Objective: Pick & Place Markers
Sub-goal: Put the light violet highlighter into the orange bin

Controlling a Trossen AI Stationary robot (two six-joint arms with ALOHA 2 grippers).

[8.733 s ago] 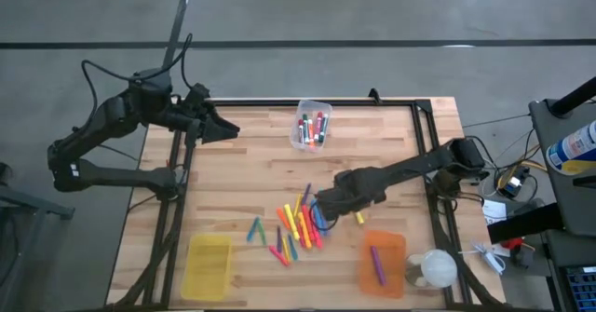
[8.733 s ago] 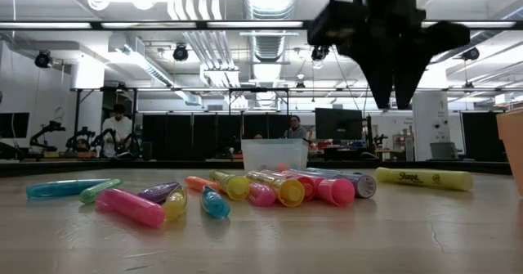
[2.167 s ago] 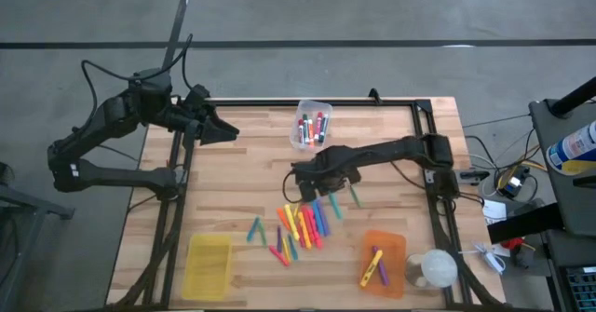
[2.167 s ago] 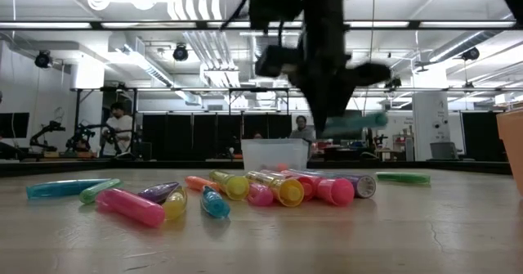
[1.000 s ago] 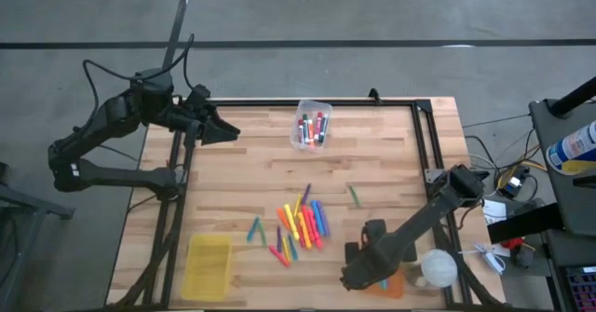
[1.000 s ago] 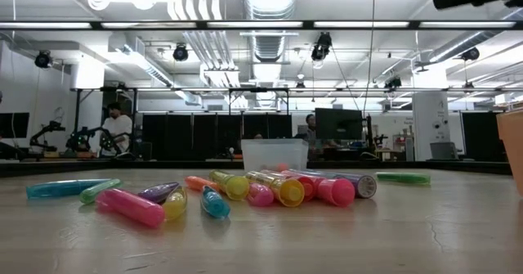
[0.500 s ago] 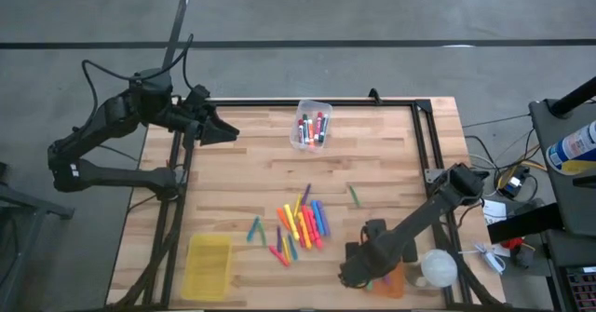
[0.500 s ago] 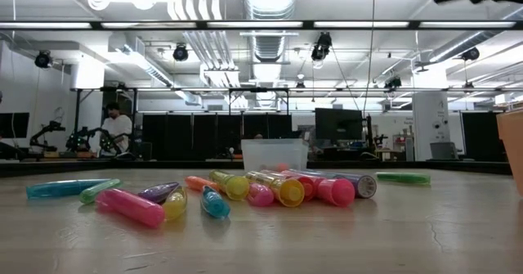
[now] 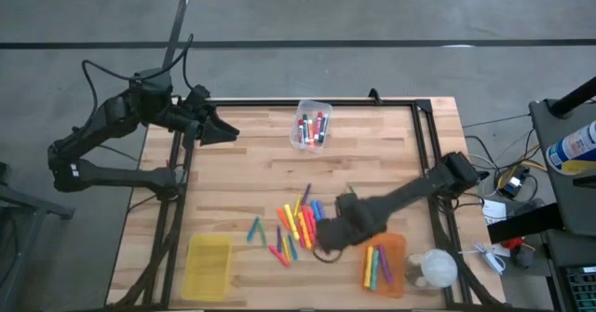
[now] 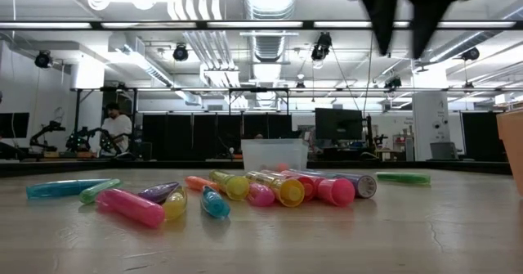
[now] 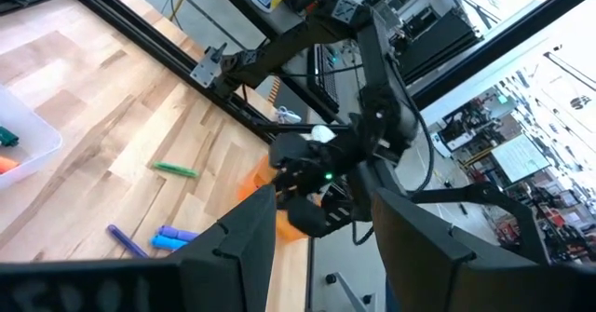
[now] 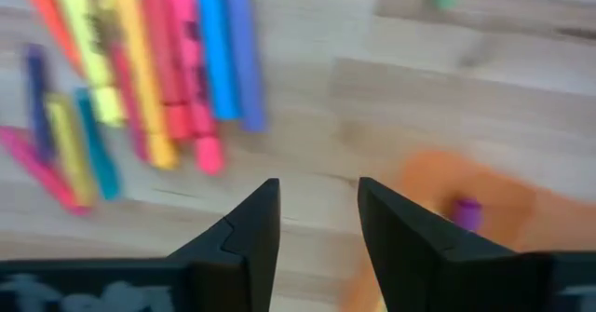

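Observation:
Several coloured markers (image 9: 300,224) lie side by side in a loose pile on the wooden table (image 9: 242,172), also seen in the right wrist view (image 12: 158,79). One green marker (image 11: 175,169) lies apart, farther back. My right gripper (image 9: 326,242) hangs open above bare wood between the pile and the orange bin (image 9: 386,264), fingers pointing down, nothing between them (image 12: 317,205). In the low view its fingers (image 10: 382,12) show high above the table. My left gripper (image 9: 223,130) waits open at the far left edge.
The orange bin at the near right holds several markers (image 9: 374,267). A yellow bin (image 9: 209,264) stands at the near left. A clear bin (image 9: 312,124) with markers stands at the far middle. A white round thing (image 9: 438,269) sits beside the orange bin.
My right gripper has moved from above the orange bin toward the table's left and a little toward the far edge, up to the marker pile, and its wrist has turned. Some markers from the table have gone into the orange bin.

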